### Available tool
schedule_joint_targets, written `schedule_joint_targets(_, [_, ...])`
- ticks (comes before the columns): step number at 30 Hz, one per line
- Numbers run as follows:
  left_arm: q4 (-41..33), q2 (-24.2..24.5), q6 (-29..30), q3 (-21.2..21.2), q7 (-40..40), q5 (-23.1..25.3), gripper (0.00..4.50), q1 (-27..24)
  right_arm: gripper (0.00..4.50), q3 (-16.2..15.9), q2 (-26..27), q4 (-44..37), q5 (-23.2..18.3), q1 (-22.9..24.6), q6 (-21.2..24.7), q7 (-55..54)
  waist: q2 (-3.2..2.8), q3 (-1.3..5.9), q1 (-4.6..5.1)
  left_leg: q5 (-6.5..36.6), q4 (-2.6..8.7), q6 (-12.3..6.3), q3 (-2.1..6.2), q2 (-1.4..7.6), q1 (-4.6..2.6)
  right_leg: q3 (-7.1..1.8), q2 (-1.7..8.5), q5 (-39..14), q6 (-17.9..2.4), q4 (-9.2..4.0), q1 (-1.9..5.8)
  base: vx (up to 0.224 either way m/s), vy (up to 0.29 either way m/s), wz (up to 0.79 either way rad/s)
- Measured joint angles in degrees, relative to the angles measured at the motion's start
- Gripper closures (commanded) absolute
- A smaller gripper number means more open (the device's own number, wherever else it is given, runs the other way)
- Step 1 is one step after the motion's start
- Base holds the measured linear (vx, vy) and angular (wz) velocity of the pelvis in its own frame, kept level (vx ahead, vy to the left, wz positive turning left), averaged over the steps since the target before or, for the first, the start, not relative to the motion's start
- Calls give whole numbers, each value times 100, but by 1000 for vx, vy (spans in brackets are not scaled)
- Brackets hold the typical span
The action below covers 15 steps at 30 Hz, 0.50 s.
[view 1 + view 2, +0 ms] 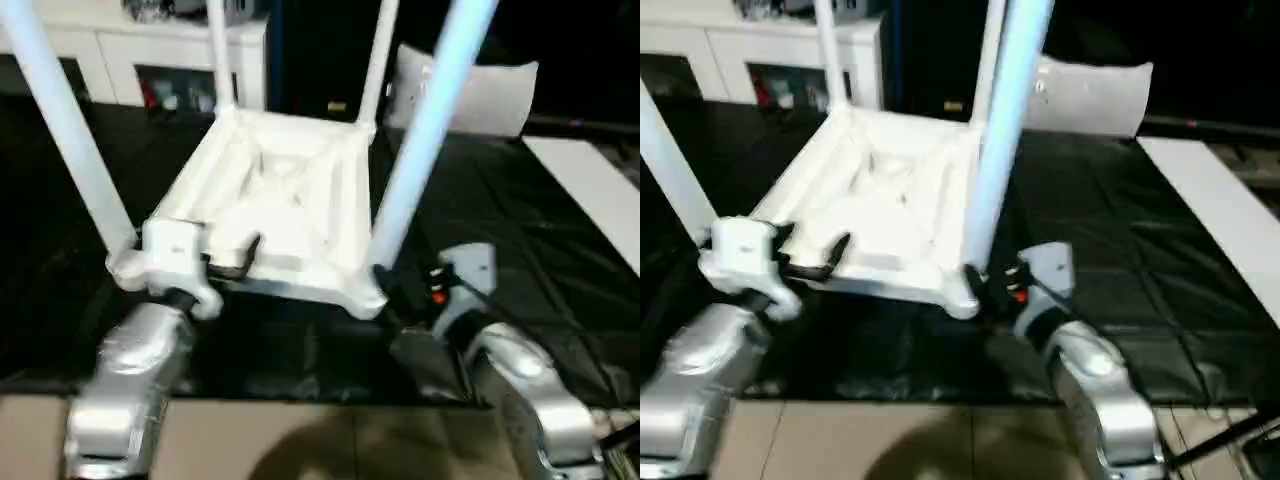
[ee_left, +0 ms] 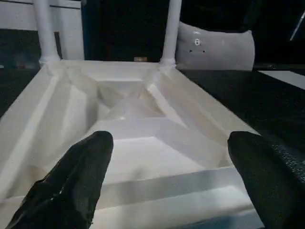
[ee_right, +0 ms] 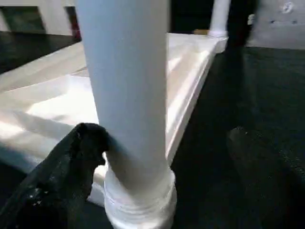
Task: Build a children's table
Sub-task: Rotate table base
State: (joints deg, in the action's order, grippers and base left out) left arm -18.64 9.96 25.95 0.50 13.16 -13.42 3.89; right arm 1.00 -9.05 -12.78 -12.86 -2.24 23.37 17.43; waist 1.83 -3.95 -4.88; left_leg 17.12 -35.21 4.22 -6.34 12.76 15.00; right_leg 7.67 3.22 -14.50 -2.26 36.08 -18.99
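The children's table (image 1: 275,200) lies upside down on the black-sheeted work table (image 1: 520,250), four legs up, near its front edge. My left gripper (image 2: 167,176) gapes over the near rim, holding nothing; my right gripper (image 3: 157,157) straddles the near right leg (image 1: 425,130), wide open. A careless sideways push could tip that leg. Open sheet lies to the right.

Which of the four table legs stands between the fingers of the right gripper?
The near leg on the robot's right, standing in the tabletop's near right corner socket. The open right gripper straddles its base; the other three legs stand at the other corners.
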Motion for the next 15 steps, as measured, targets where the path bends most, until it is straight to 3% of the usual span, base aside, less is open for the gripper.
schedule_joint_targets(2, [-2,18,-1,52,9,3,11,-12,0,47,23,-1,-1,-2,-125,-10,-12,43,3,-60,73,204,-2,7,-20,-2,-2,-15,28,-46,4,124,49,-4])
schedule_joint_targets(3, [-1,25,-9,79,25,2,11,-49,0,51,55,-4,-41,-2,-189,26,10,57,28,-62,138,288,-19,-3,-67,-34,22,-23,16,-62,7,73,32,2])
schedule_joint_targets(5, [-1,38,-14,93,50,-1,11,-108,0,53,56,-81,-153,35,-262,170,41,84,89,-22,180,246,-9,-50,-110,-73,40,-87,-37,-69,3,212,50,4])
schedule_joint_targets(7, [0,43,-76,84,120,-37,11,-107,0,-31,-163,-349,-388,238,-268,587,72,104,172,45,152,128,-2,-117,-93,-113,66,-159,-83,-2,-23,154,55,5])
schedule_joint_targets(8, [1,42,-122,81,159,-54,11,-105,0,-90,-292,-455,-486,346,-261,804,94,119,221,91,98,42,4,-158,-61,-177,67,-207,-65,57,-51,112,72,8])
schedule_joint_targets(9, [2,39,-194,61,225,-75,11,-97,0,-189,-495,-563,-567,481,-246,1089,125,138,261,125,-39,-30,49,-201,53,-306,48,-257,21,151,-85,0,0,0])
schedule_joint_targets(10, [27,47,-244,11,333,-126,11,-46,0,-198,-592,-617,-628,593,-229,1258,141,146,293,152,-149,-81,79,-202,115,-423,-2,-281,58,220,-116,88,55,16])
schedule_joint_targets(11, [41,87,-284,-47,455,-173,11,1,0,-178,-662,-657,-689,669,-220,1357,166,154,292,156,-191,-87,87,-201,143,-475,-15,-299,94,269,-141,67,32,17])
schedule_joint_targets(12, [64,136,-378,-60,623,-218,11,67,0,-132,-682,-674,-746,673,-198,1418,189,167,292,153,-232,-82,92,-196,192,-589,-62,-300,99,313,-196,66,35,20])
schedule_joint_targets(15, [166,277,-500,-64,1044,-355,11,228,0,-54,-702,-668,-779,618,-140,1434,201,160,276,83,-120,82,95,-182,199,-721,-133,-250,187,260,-220,0,0,0])
